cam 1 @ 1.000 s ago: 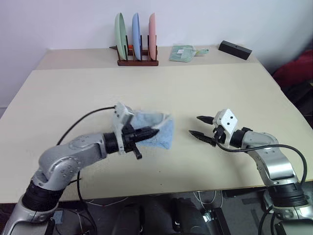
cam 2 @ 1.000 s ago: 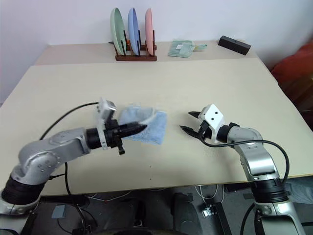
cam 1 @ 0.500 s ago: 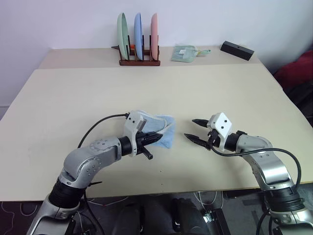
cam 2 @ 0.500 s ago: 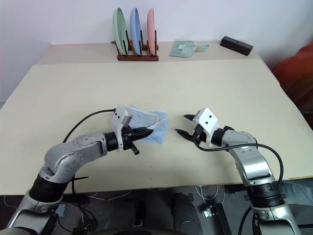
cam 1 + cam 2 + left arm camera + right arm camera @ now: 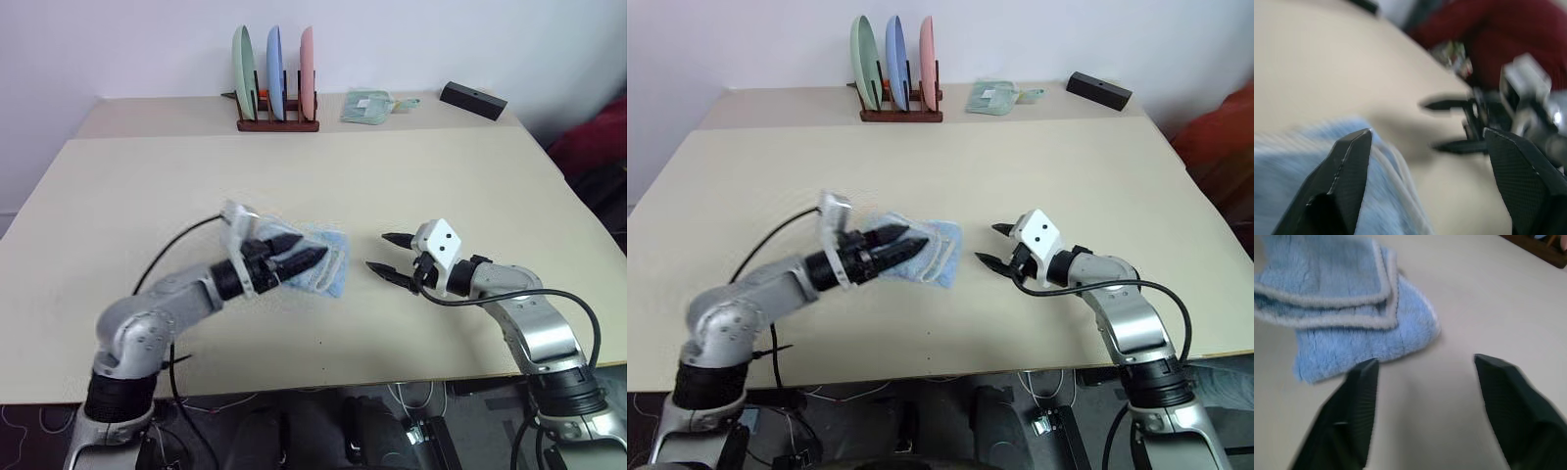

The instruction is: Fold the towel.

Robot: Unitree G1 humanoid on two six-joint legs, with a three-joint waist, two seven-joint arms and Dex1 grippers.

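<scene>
the towel (image 5: pixel 318 262) is seen lying folded over on the table (image 5: pixel 441 176), near the middle of its front half, with its whitish edging showing as stacked layers in the right wrist view. the left gripper (image 5: pixel 312 257) is held over the towel with its fingers spread and nothing pinched between them. the right gripper (image 5: pixel 381 252) is kept just beside the towel's right edge, apart from it, its fingers parted and empty. a risk can be judged here: the upper layer looks loosely laid and not squared to the lower one, so it could be dragged or flipped back if the left fingers are drawn away low across the terry pile, and the fold would be undone. against the frame of a second ago, the left fingers, then pressed together on the cloth, are now found opened and the cloth released, while the right fingers are set as wide as before.
</scene>
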